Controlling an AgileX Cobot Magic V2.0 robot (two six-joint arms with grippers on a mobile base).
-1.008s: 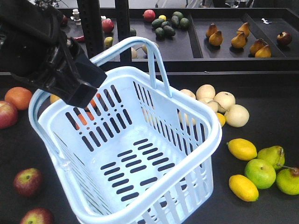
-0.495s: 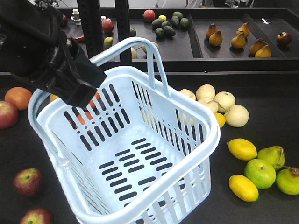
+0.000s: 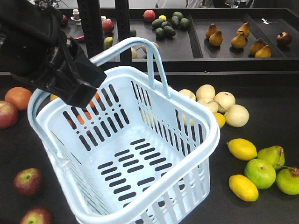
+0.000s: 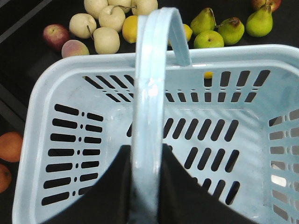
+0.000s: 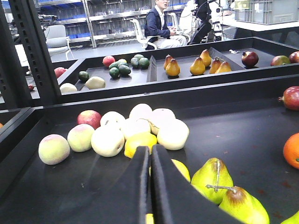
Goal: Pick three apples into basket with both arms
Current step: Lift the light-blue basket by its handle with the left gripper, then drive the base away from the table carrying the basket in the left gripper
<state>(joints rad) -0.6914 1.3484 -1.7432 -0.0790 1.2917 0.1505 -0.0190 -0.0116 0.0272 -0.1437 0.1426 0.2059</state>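
Note:
The pale blue basket (image 3: 205, 135) hangs tilted above the black table and is empty. My left gripper (image 3: 86, 95) is shut on its hoop handle (image 4: 149, 93); both black fingers (image 4: 117, 182) press the handle's sides above the basket floor (image 4: 70, 121). Three red apples lie on the table left of the basket: one at the far left (image 3: 6, 114), one at the front left (image 3: 27, 181) and one at the bottom edge (image 3: 36, 217). My right gripper (image 5: 150, 154) is shut and empty, low over the table near the lemons; it is out of the front view.
Right of the basket lie pale round fruits (image 3: 224, 100), lemons (image 3: 241, 149) and green pears (image 3: 260, 172). An orange (image 3: 18, 97) lies at the left. Black posts (image 3: 91, 28) and a raised shelf with avocados (image 3: 168, 23) and brown pears (image 3: 238, 39) stand behind.
The basket has swung slightly to the left in my left gripper's hold. The left arm has barely moved.

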